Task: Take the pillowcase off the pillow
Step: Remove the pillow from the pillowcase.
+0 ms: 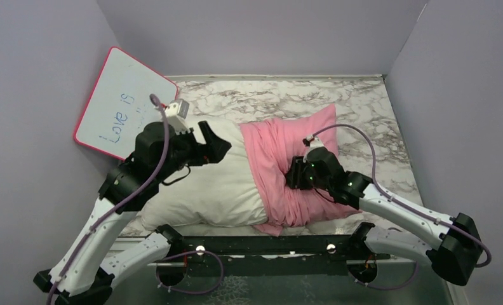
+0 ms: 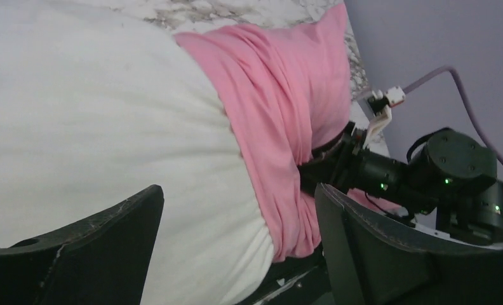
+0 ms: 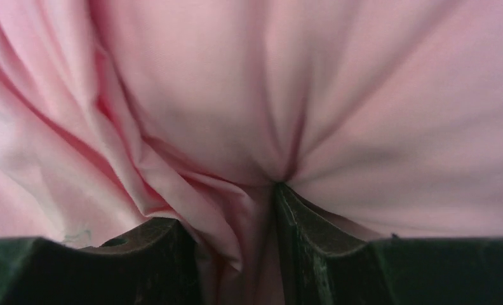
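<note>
We see the pillow (image 1: 198, 187) on the table (image 1: 363, 105), pillowcase (image 1: 277, 155) bunched on its right half; our right gripper (image 3: 233, 204) pinched on the pink cloth; our left gripper (image 1: 216, 141) wide apart over the bare white end

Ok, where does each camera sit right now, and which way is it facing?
Top external: above and behind the bases, looking down at the table; both arms show, left gripper over the pillow, right gripper on the pillowcase.
Left wrist: on the left arm, facing across the pillow toward the right arm; its own open fingers frame the bottom.
Right wrist: pressed close against the pillowcase, which bunches between its own fingers.
Shared: top and left wrist both show the pillowcase edge and the right gripper.
</note>
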Controlling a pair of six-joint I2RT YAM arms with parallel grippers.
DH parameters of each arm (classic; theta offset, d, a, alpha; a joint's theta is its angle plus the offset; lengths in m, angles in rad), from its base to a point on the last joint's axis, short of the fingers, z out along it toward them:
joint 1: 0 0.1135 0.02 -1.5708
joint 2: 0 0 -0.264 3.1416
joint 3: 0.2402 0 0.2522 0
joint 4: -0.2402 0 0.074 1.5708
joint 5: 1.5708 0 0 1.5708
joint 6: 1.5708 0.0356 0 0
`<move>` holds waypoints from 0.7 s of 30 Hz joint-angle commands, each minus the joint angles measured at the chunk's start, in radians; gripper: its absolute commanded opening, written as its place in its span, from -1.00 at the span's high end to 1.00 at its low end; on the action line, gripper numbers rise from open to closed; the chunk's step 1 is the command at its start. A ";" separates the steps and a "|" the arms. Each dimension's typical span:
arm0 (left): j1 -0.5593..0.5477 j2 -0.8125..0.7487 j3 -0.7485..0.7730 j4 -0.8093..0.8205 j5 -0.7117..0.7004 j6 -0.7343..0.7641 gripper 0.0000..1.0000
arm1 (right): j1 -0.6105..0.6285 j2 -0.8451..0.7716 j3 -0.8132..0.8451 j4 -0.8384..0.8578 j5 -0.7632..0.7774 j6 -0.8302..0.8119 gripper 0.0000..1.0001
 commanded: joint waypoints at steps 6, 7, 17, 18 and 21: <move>0.006 0.427 -0.049 0.194 -0.180 0.169 -0.90 | 0.012 -0.175 -0.356 0.008 -0.201 0.308 0.12; 0.006 0.457 -0.076 0.208 -0.184 0.150 -0.84 | 0.012 -0.185 -0.345 -0.009 -0.188 0.307 0.13; -0.003 0.196 -0.460 0.356 -0.011 0.003 0.89 | 0.012 -0.251 0.034 -0.332 0.057 0.122 -0.14; -0.003 0.155 -0.491 0.368 0.014 -0.010 0.99 | 0.012 -0.253 0.091 -0.348 0.086 0.097 -0.21; -0.006 0.058 -0.575 0.389 0.108 -0.048 1.00 | 0.011 -0.230 0.264 -0.385 0.181 0.017 -0.44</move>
